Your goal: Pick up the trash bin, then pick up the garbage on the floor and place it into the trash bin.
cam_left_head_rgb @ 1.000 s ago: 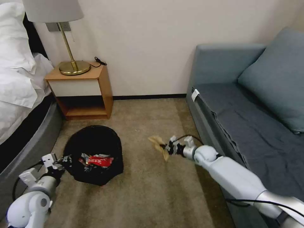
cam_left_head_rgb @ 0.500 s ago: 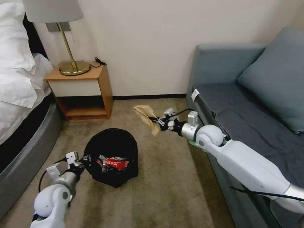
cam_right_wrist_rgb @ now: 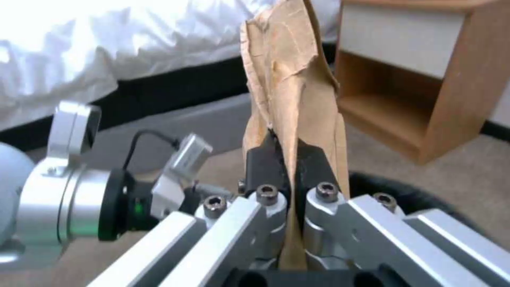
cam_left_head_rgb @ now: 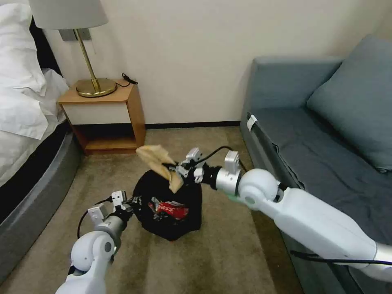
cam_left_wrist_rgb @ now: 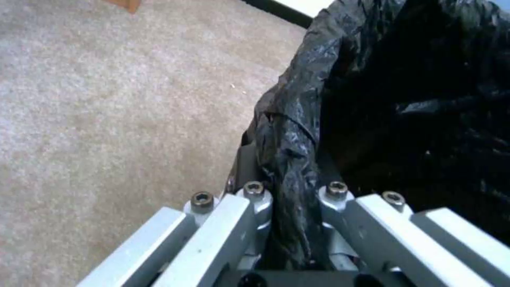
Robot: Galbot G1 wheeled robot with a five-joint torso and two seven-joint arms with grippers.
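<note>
The left gripper (cam_left_head_rgb: 130,203) is pinched on the left rim of the trash bin (cam_left_head_rgb: 169,204), its black liner bunched between the fingers (cam_left_wrist_rgb: 254,207); the bin sits tilted over the carpet (cam_left_head_rgb: 204,253), between the bed's edge and the sofa (cam_left_head_rgb: 310,155), with a red-and-white wrapper (cam_left_head_rgb: 167,208) inside it; the right gripper (cam_left_head_rgb: 179,168) is clamped on the crumpled tan paper (cam_left_head_rgb: 159,161), holding it just above the bin's far rim; the nightstand (cam_left_head_rgb: 108,118) stands behind by the wall.

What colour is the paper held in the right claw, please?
Tan, like kraft paper; clearest in the right wrist view.
</note>
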